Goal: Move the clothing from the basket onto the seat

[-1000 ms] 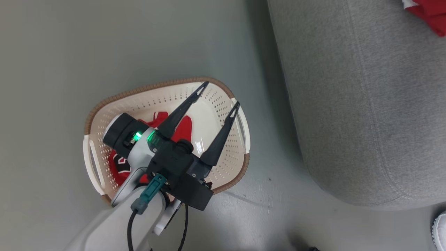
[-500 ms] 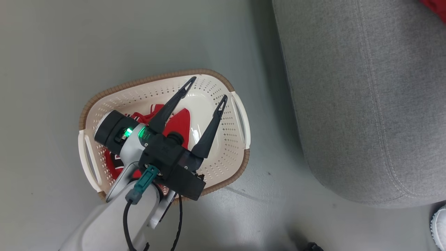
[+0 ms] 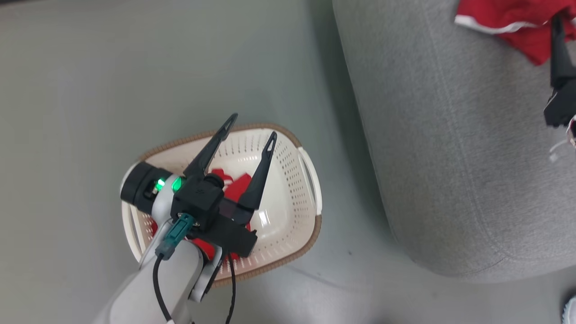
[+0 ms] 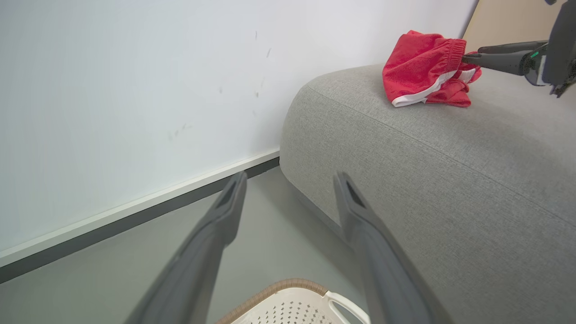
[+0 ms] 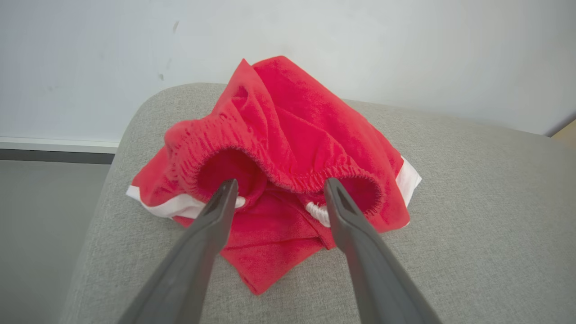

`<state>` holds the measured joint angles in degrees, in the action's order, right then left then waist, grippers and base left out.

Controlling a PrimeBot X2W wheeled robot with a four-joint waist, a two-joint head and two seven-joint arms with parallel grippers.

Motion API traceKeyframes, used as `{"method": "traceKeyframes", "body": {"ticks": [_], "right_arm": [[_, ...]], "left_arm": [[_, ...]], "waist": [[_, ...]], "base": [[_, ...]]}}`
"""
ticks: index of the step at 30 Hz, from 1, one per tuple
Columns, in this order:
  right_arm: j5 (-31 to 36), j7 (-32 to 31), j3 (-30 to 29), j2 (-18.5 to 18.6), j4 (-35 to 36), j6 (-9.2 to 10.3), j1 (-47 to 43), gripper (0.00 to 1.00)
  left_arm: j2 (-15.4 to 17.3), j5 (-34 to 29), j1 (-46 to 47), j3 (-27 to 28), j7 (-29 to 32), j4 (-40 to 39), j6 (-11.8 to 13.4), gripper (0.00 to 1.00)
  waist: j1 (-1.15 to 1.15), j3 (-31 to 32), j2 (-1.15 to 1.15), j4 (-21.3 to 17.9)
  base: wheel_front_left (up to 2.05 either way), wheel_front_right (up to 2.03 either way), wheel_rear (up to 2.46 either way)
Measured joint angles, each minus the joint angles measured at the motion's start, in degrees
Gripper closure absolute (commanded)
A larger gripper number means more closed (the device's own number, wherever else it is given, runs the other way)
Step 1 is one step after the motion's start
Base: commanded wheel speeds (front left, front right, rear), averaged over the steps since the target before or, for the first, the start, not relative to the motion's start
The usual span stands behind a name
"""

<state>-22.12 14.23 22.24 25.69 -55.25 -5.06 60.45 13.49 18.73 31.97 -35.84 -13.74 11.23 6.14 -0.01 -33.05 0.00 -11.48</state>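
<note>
My left gripper (image 3: 252,126) hangs open and empty over the cream basket (image 3: 310,180), fingers spread above its far rim. Red clothing (image 3: 236,189) lies inside the basket, mostly hidden under my left wrist. On the grey seat (image 3: 450,157) lie red shorts (image 5: 288,135) with white trim and an elastic waistband. My right gripper (image 5: 280,182) stands open, its fingertips (image 5: 227,189) at the waistband and the shorts resting loose on the cushion. The left wrist view shows my left gripper (image 4: 290,177), the shorts (image 4: 418,67), the seat (image 4: 427,180) and the basket's rim (image 4: 288,288).
The basket stands on a grey floor (image 3: 135,67), a short gap left of the seat's rounded corner. A white wall with a dark baseboard (image 4: 135,216) runs behind both. The toe of a person's white shoe (image 3: 570,310) shows at the lower right.
My right gripper has opened and let go of the red shorts on the seat. The head camera has shifted, bringing the shorts and a right finger into view. My left gripper stays open over the basket.
</note>
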Motion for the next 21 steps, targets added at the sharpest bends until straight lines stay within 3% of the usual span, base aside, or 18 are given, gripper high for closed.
{"method": "traceKeyframes", "body": {"ticks": [11,21], "right_arm": [[0.5,0.0,-0.3,-0.5,3.6,0.58,-6.2,0.00],[-0.2,0.1,-0.8,-7.5,10.8,2.87,-16.2,0.00]], "left_arm": [[-2.1,5.0,-4.7,3.9,-0.5,3.6,0.4,0.00],[-2.0,8.8,-11.9,10.9,-0.6,7.0,0.5,0.00]], "waist": [[0.00,8.8,0.00,1.7],[-0.01,17.8,-0.01,4.9]], "base": [[0.00,0.00,0.00],[0.00,0.00,0.00]]}}
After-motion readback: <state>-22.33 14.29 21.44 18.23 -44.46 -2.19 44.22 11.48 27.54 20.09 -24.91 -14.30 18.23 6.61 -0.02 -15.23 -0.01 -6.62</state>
